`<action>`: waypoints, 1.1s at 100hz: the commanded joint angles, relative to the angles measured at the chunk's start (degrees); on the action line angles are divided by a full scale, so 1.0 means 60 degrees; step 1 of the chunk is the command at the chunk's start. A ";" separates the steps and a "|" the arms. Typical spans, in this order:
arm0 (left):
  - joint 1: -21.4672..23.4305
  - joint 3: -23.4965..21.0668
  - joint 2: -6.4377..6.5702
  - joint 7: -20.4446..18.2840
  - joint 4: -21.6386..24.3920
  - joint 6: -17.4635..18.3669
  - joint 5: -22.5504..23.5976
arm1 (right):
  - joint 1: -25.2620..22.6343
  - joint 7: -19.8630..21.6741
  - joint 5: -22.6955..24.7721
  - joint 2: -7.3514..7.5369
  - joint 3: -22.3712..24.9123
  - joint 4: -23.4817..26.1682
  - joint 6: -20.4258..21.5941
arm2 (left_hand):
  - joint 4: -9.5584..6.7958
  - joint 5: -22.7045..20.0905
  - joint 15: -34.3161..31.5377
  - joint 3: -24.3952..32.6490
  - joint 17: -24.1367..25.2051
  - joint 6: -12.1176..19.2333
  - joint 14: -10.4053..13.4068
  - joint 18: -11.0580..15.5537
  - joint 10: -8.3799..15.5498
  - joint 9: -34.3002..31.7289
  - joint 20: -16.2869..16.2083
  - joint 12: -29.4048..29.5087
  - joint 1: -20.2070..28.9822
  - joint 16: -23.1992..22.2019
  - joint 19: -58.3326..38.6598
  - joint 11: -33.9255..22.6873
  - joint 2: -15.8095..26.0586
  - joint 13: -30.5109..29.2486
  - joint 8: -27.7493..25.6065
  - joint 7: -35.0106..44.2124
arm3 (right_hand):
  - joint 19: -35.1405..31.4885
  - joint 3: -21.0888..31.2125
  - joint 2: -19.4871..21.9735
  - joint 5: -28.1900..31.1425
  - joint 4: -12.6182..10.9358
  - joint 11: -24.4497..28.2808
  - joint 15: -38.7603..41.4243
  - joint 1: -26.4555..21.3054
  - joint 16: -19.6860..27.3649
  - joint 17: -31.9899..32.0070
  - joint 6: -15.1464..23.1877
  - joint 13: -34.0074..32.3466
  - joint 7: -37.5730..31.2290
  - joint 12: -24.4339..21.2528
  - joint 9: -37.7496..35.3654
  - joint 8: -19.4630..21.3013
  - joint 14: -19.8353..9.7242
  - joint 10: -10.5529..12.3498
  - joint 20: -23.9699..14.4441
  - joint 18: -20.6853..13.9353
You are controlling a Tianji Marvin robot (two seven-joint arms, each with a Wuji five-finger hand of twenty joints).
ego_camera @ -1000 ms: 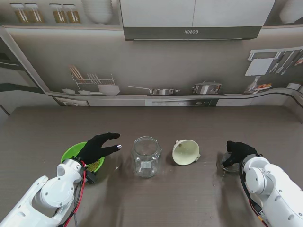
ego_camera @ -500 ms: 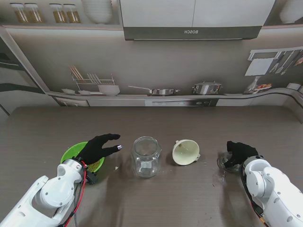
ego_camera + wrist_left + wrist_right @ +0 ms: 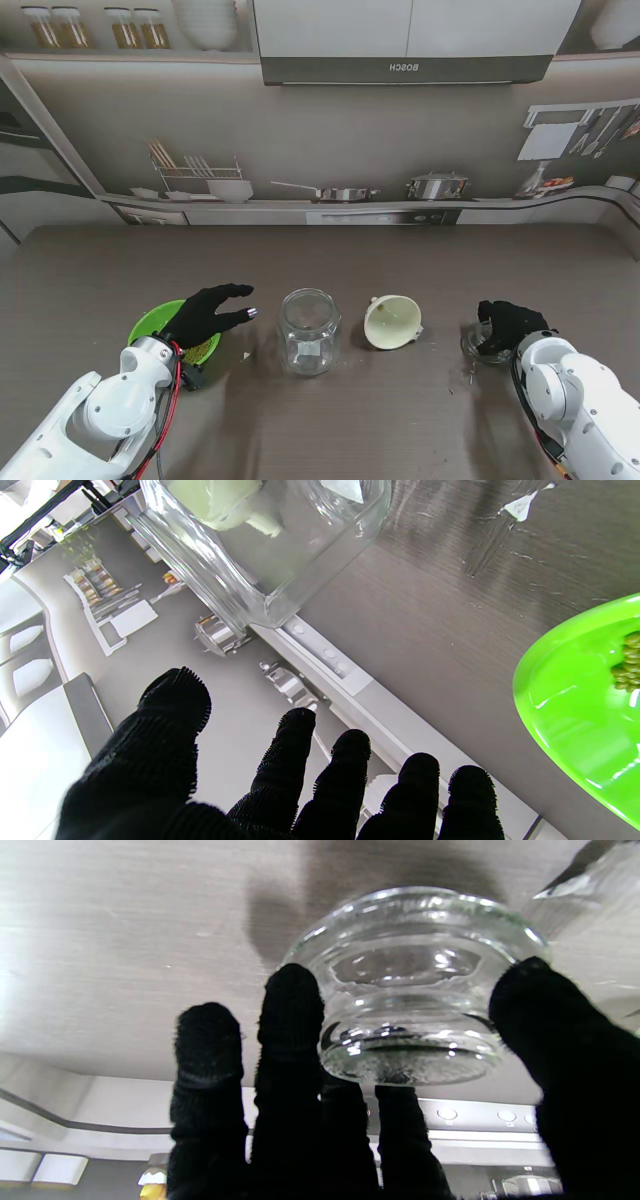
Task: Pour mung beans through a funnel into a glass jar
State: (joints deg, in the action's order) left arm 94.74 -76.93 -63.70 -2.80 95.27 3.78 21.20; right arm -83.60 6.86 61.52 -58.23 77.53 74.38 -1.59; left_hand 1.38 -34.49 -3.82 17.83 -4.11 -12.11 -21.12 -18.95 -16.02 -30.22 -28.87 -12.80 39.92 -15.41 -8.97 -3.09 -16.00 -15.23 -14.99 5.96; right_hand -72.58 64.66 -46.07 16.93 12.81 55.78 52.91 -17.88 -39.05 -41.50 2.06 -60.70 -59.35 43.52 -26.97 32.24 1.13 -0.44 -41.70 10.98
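The grey wood-grain table (image 3: 400,420) carries everything, and the glass jar (image 3: 308,330) stands upright near its middle, lid off and empty as far as I can see; in the left wrist view the jar (image 3: 260,545) shows its clear square-shouldered wall with the pale funnel visible through it. Just left of the jar, with a strip of bare table between, sits the green bowl (image 3: 160,325) with mung beans (image 3: 203,350) in it, its bright rim (image 3: 565,705) and a few beans (image 3: 629,662) plain in the wrist view. The left hand (image 3: 208,312) hovers over the jar-side edge of that bowl, black-gloved fingers (image 3: 295,750) spread and holding nothing, fingertips pointing toward the jar but not touching it. Just right of the jar the cream funnel (image 3: 392,321) lies tipped on its side, wide mouth facing up and away from the jar, apart from the glass. Well to the right of the jar, beyond the funnel, the right hand (image 3: 508,325) rests on the small glass lid (image 3: 482,345); its fingers (image 3: 292,1015) and thumb are curled around the lid (image 3: 410,990), touching its sides as it sits on the table.
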 commanded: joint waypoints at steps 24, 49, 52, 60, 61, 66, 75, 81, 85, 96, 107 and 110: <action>0.0065 -0.0049 0.0004 -0.0229 0.0098 -0.0070 -0.0026 | -0.0186 0.0507 0.0203 0.0064 0.0041 0.0149 0.0229 | -0.0012 -0.0055 -0.0099 -0.0200 -0.0006 0.0027 -0.0040 0.0019 -0.0007 -0.0042 -0.0117 -0.0045 0.0026 -0.0056 -0.0047 0.0017 0.0354 -0.0176 -0.0002 0.0001 | 0.0145 0.0385 -0.0231 -0.0730 -0.0654 -0.0929 -0.0659 0.0711 0.0418 0.0546 0.1406 0.0946 0.1009 -0.0939 0.1681 0.0047 0.0241 0.0147 -0.0269 0.0357; 0.0070 -0.0059 0.0018 -0.0303 0.0117 -0.0104 -0.0038 | -0.0257 0.0771 0.0248 0.0080 0.0168 0.0320 0.0258 | -0.0013 -0.0066 -0.0102 -0.0229 -0.0003 0.0031 -0.0034 0.0017 0.0007 -0.0032 -0.0119 -0.0044 0.0028 -0.0058 -0.0047 0.0021 0.0361 -0.0183 -0.0003 0.0005 | 0.0913 -0.0321 -0.0090 -0.1438 -0.0550 -0.2044 -0.2985 0.1457 0.1484 0.1064 0.1450 0.1987 0.2116 -0.2194 0.2571 -0.0002 0.1329 0.0157 -0.0363 0.1123; 0.0071 -0.0061 0.0018 -0.0308 0.0119 -0.0107 -0.0038 | -0.0261 0.0767 0.0235 0.0076 0.0182 0.0334 0.0248 | -0.0012 -0.0062 -0.0101 -0.0235 -0.0004 0.0037 -0.0038 0.0027 0.0010 -0.0035 -0.0119 -0.0045 0.0023 -0.0058 -0.0047 0.0019 0.0366 -0.0180 -0.0002 0.0003 | 0.1024 -0.0372 -0.0047 -0.1479 -0.0533 -0.2142 -0.3267 0.1544 0.1621 0.1133 0.1425 0.2115 0.2263 -0.2292 0.2596 -0.0023 0.1452 0.0126 -0.0374 0.1202; 0.0073 -0.0066 0.0019 -0.0311 0.0120 -0.0112 -0.0042 | -0.0280 0.0811 0.0194 0.0065 0.0229 0.0420 0.0200 | -0.0014 -0.0035 -0.0099 -0.0244 -0.0005 0.0029 -0.0038 0.0028 0.0009 -0.0031 -0.0120 -0.0044 0.0026 -0.0057 -0.0048 0.0021 0.0371 -0.0173 0.0002 -0.0008 | 0.1267 -0.0579 0.0133 -0.1516 -0.0530 -0.2305 -0.3777 0.1635 0.1877 0.1233 0.1374 0.2232 0.2448 -0.2461 0.2554 -0.0029 0.1632 0.0060 -0.0379 0.1373; 0.0072 -0.0067 0.0019 -0.0312 0.0120 -0.0112 -0.0041 | -0.0282 0.0815 0.0191 0.0064 0.0234 0.0430 0.0193 | -0.0015 -0.0053 -0.0101 -0.0244 -0.0005 0.0031 -0.0043 0.0028 0.0008 -0.0038 -0.0120 -0.0045 0.0029 -0.0058 -0.0048 0.0018 0.0369 -0.0178 -0.0001 -0.0001 | 0.1284 -0.0591 0.0144 -0.1515 -0.0531 -0.2315 -0.3807 0.1638 0.1891 0.1245 0.1371 0.2235 0.2458 -0.2471 0.2550 -0.0029 0.1632 0.0055 -0.0378 0.1384; 0.0072 -0.0070 0.0020 -0.0316 0.0119 -0.0113 -0.0038 | -0.0287 0.0857 0.0194 0.0064 0.0261 0.0480 0.0184 | -0.0016 -0.0014 -0.0100 -0.0248 -0.0001 0.0022 -0.0027 0.0015 -0.0001 -0.0042 -0.0120 -0.0046 0.0033 -0.0057 -0.0046 0.0017 0.0366 -0.0175 0.0003 -0.0015 | 0.1322 -0.0629 0.0189 -0.1513 -0.0534 -0.2336 -0.3900 0.1665 0.1934 0.1269 0.1368 0.2261 0.2471 -0.2495 0.2543 -0.0023 0.1678 0.0045 -0.0381 0.1423; 0.0074 -0.0076 0.0021 -0.0324 0.0122 -0.0117 -0.0040 | -0.0280 0.0956 0.0212 0.0071 0.0296 0.0536 0.0203 | -0.0017 -0.0021 -0.0104 -0.0258 -0.0005 0.0042 -0.0048 0.0034 0.0022 -0.0049 -0.0120 -0.0047 0.0031 -0.0059 -0.0048 0.0014 0.0375 -0.0185 0.0002 -0.0012 | 0.1549 -0.0746 0.0279 -0.1516 -0.0549 -0.2450 -0.4209 0.1701 0.2074 0.1376 0.1351 0.2322 0.2574 -0.2591 0.2501 -0.0039 0.1767 0.0064 -0.0341 0.1538; 0.0076 -0.0082 0.0023 -0.0332 0.0123 -0.0118 -0.0038 | -0.0278 0.0999 0.0202 0.0072 0.0313 0.0557 0.0214 | -0.0019 -0.0091 -0.0106 -0.0264 -0.0007 0.0034 -0.0051 0.0017 0.0004 -0.0052 -0.0121 -0.0048 0.0037 -0.0060 -0.0049 0.0013 0.0368 -0.0189 -0.0008 0.0017 | 0.1810 -0.0848 0.0357 -0.1536 -0.0555 -0.2686 -0.4539 0.1746 0.2237 0.1505 0.1364 0.2449 0.2774 -0.2752 0.2494 -0.0106 0.1916 0.0139 -0.0275 0.1729; 0.0077 -0.0087 0.0024 -0.0337 0.0123 -0.0121 -0.0039 | -0.0282 0.1011 0.0190 0.0072 0.0329 0.0572 0.0219 | -0.0020 -0.0021 -0.0099 -0.0265 -0.0005 0.0026 -0.0038 0.0022 0.0013 -0.0044 -0.0121 -0.0046 0.0039 -0.0057 -0.0048 0.0017 0.0374 -0.0175 0.0002 -0.0013 | 0.1987 -0.0914 0.0406 -0.1573 -0.0555 -0.2873 -0.4818 0.1765 0.2390 0.1577 0.1383 0.2548 0.2927 -0.2882 0.2530 -0.0145 0.1990 0.0446 -0.0225 0.1862; 0.0078 -0.0093 0.0024 -0.0343 0.0125 -0.0132 -0.0044 | -0.0311 0.1098 0.0154 0.0069 0.0401 0.0679 0.0243 | -0.0020 -0.0002 -0.0098 -0.0276 0.0005 0.0032 -0.0039 0.0030 0.0018 -0.0039 -0.0121 -0.0046 0.0042 -0.0057 -0.0045 0.0019 0.0378 -0.0177 0.0004 -0.0020 | 0.2354 -0.1260 0.0655 -0.1681 -0.0564 -0.3588 -0.5583 0.1840 0.2874 0.1734 0.1433 0.2794 0.3334 -0.3378 0.2503 -0.0174 0.2172 0.1305 -0.0092 0.2048; 0.0079 -0.0094 0.0028 -0.0363 0.0131 -0.0142 -0.0046 | -0.0324 0.1107 0.0186 0.0062 0.0469 0.0803 0.0262 | -0.0021 -0.0091 -0.0099 -0.0286 0.0004 0.0020 -0.0041 0.0017 0.0005 -0.0049 -0.0122 -0.0048 0.0045 -0.0057 -0.0046 0.0015 0.0383 -0.0183 -0.0009 0.0017 | 0.2500 -0.1415 0.0828 -0.1696 -0.0569 -0.3685 -0.5780 0.1900 0.3009 0.1831 0.1471 0.2856 0.3514 -0.3475 0.2425 -0.0188 0.2250 0.1141 -0.0042 0.2153; 0.0077 -0.0096 0.0030 -0.0367 0.0128 -0.0139 -0.0046 | -0.0327 0.1108 0.0198 0.0059 0.0490 0.0845 0.0269 | -0.0021 -0.0026 -0.0094 -0.0291 0.0005 0.0029 -0.0043 0.0015 0.0008 -0.0047 -0.0122 -0.0047 0.0041 -0.0055 -0.0045 0.0015 0.0385 -0.0174 0.0000 -0.0010 | 0.2534 -0.1443 0.0866 -0.1669 -0.0572 -0.3713 -0.5818 0.1899 0.3028 0.1881 0.1487 0.2898 0.3559 -0.3497 0.2415 -0.0195 0.2249 0.1069 -0.0033 0.2163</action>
State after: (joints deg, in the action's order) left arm 95.02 -77.39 -63.50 -3.80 95.67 3.11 21.10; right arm -85.31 12.72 62.32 -57.76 80.31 78.39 -0.33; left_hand 1.38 -34.49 -3.82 17.80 -4.11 -12.11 -21.13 -18.95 -16.02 -30.22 -28.87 -12.80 39.92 -15.41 -8.97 -3.09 -16.00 -15.23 -14.99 5.96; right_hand -58.26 57.12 -41.62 8.08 10.69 34.53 19.14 -8.77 -21.81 -30.90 9.79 -45.02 -39.06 23.25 -13.94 32.13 12.54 6.02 -42.39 19.77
